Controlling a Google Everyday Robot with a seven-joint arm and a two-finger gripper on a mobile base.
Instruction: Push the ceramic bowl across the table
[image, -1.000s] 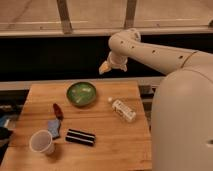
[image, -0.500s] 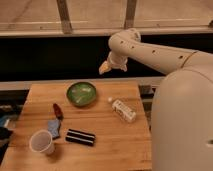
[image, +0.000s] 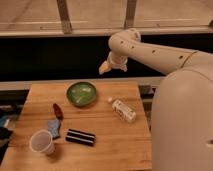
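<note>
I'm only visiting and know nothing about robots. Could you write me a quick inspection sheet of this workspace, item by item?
Surface: wooden table, light-brown joined planks.
Job's things: ceramic bowl, green inside, upright near the far edge, nothing touching it.
Clutter: white bottle lying on its side, right of the bowl; plastic cup upright at front left; black striped packet beside the cup; small red object; blue object.
Grippers: gripper in the air, above and right of the bowl, touching nothing.
Cables: nothing seen.
Surroundings: dark wall behind the table; robot's white body at the right.
</note>
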